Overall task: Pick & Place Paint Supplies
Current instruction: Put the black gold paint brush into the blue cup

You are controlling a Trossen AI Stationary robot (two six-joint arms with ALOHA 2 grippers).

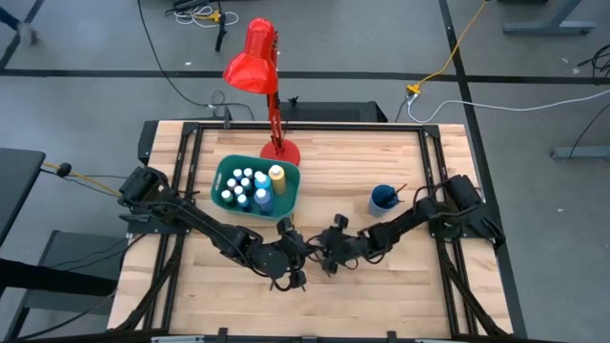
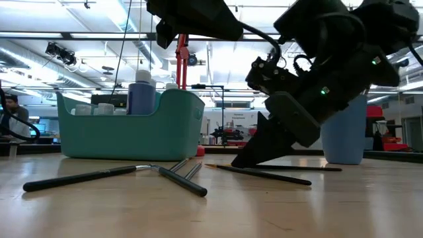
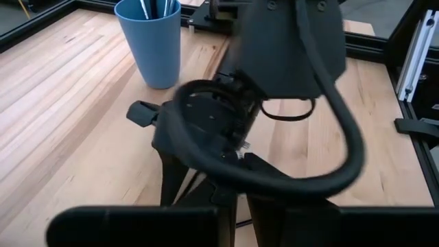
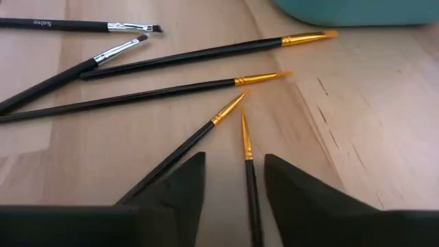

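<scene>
Six thin black-handled paint brushes (image 4: 171,88) with gold or silver ferrules lie scattered on the pale wooden surface (image 1: 400,286), just in front of the teal plastic bin (image 1: 291,195) that already holds the small white-capped paint bottles (image 1: 246,186) and one taller yellow bottle (image 1: 277,175). A blue plastic cup (image 1: 384,199) stands well apart to the right with a couple of brushes in it.

The right tool (image 4: 234,180) is down at the surface, its two dark fingers part-open and straddling the handle of one gold-ferruled brush (image 4: 248,171); nothing is gripped yet. The right arm reaches in low from the right edge, wrist pitched steeply downward. The left tool (image 1: 291,278) hangs close beside it, fingers shut on something thin, its arm stretched in from the left.

These brushes look very light, stiff and slim, and lying flat they probably roll or skid under a slightly off-centre pinch. The handle near its middle, clear of the bristles, seems the best place to hold. The neighbouring brush (image 4: 185,147) lies close alongside, so a sloppy close could nudge it.
</scene>
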